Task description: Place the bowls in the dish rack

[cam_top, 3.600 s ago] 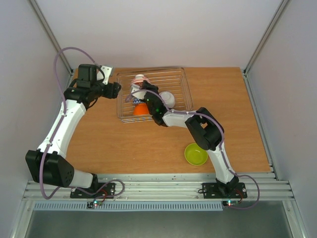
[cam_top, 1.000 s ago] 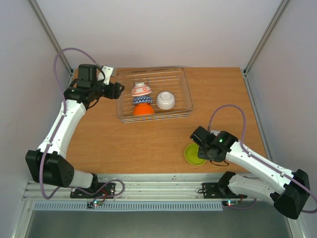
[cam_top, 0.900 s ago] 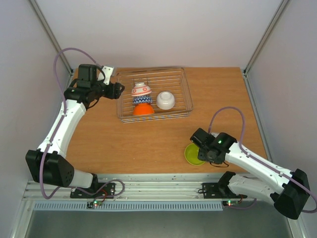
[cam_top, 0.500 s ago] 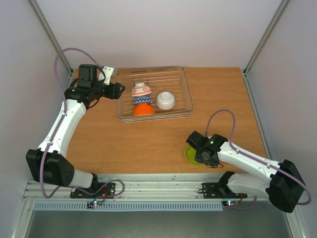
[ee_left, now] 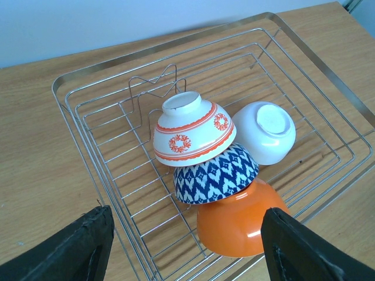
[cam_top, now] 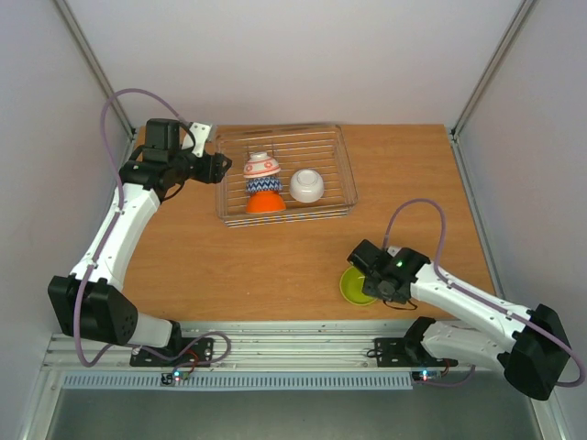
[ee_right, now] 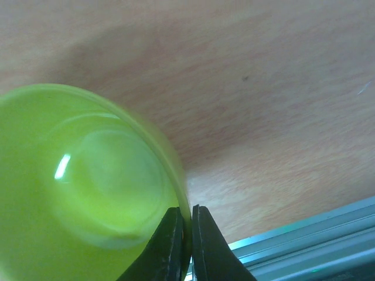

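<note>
The dish rack (cam_top: 341,183) stands at the back of the table and fills the left wrist view (ee_left: 88,175). In it, rims down, lean the red-patterned white bowl (cam_top: 262,165) (ee_left: 190,132), the blue-and-white zigzag bowl (cam_top: 263,184) (ee_left: 220,175) and the orange bowl (cam_top: 265,202) (ee_left: 237,225), with the plain white bowl (cam_top: 306,186) (ee_left: 266,132) beside them. My left gripper (cam_top: 218,165) (ee_left: 186,249) is open and empty at the rack's left edge. The yellow-green bowl (cam_top: 354,284) (ee_right: 76,187) sits near the front edge. My right gripper (cam_top: 367,278) (ee_right: 186,218) is shut on its rim.
The aluminium rail (cam_top: 303,341) (ee_right: 316,243) runs along the table's front edge, right by the yellow-green bowl. White walls stand on the left, right and behind the table.
My right arm left the rack, swung to the front right and came down on the yellow-green bowl. In the last half second the bowl shifted slightly. The left arm has not moved.
</note>
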Controlling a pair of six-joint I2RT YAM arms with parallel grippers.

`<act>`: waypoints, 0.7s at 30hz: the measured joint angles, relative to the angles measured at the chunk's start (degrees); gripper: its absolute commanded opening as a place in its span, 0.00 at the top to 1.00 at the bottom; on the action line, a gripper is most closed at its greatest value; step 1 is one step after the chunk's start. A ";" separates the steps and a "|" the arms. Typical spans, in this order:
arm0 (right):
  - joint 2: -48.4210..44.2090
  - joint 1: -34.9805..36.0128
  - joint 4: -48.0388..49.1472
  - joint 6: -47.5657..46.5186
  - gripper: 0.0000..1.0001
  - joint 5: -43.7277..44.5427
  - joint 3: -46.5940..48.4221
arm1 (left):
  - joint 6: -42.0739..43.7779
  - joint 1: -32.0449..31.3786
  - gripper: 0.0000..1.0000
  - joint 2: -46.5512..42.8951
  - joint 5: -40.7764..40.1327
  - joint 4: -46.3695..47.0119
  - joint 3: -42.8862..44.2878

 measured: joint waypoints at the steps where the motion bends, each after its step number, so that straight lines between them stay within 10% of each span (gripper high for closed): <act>1: -0.20 0.04 -0.94 -0.39 0.99 0.66 1.01 | 0.00 0.00 0.30 0.00 0.00 0.00 0.00; 11: 15.58 0.02 -4.81 -27.34 0.99 23.54 36.87 | 0.02 0.00 0.30 0.00 0.00 0.00 0.00; 21: 33.75 -2.03 29.99 -75.10 0.99 32.06 50.99 | 0.04 0.00 0.30 0.00 0.00 0.02 -0.02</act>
